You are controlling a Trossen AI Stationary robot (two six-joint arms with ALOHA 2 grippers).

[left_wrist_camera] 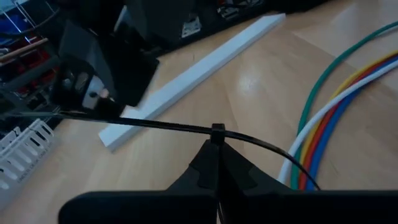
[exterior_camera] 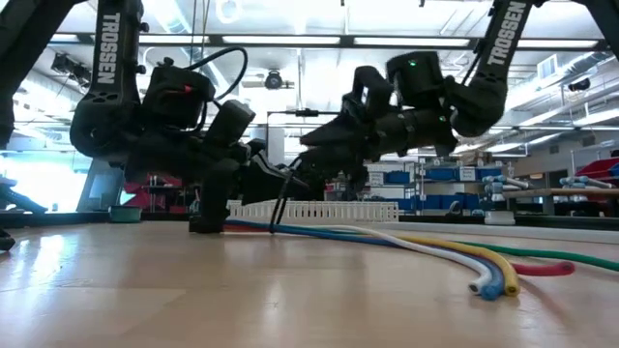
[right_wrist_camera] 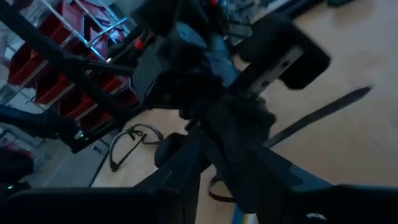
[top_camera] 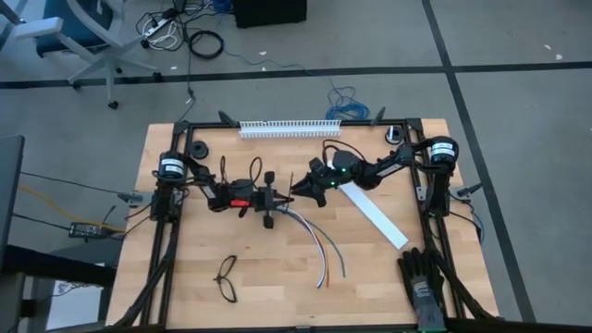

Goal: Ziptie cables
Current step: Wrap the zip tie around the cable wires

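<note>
Together, two grippers are met over five cables (top_camera: 319, 245) and one ziptie (left_wrist_camera: 155, 126). Left gripper (top_camera: 270, 205) jaws are pressed shut on the ziptie head. Right gripper (top_camera: 298, 190) jaws are partly open near its tail.

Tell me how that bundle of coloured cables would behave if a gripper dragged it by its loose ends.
The cables would probably flop rather than hold shape: they lie in slack curves across the table. Their free ends splay apart, so they would likely fan out further. Round, smooth jackets suggest they could slip or roll under a light pinch.
</note>
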